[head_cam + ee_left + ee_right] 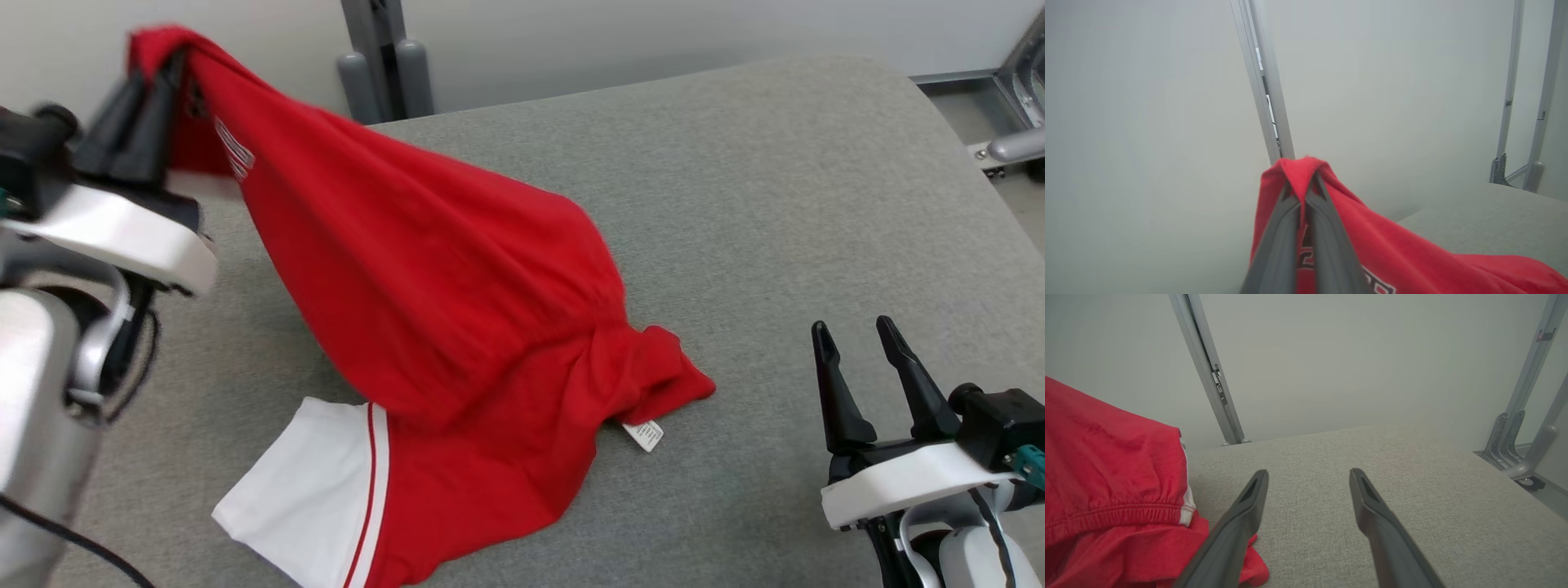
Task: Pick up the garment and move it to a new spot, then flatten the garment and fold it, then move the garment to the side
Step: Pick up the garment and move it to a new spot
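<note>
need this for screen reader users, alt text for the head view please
A red garment with a white panel is held up by one bunched end in the left gripper, jaws shut on it, while the rest trails onto a grey padded table. The right gripper sits at lower right, jaws open and apart from the cloth.

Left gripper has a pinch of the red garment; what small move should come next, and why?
Probably raise the left gripper higher: it is shut on a fold of the garment, yet its white panel and bunched end lie on the grey table. The right gripper stands open, apart from the cloth.
</note>
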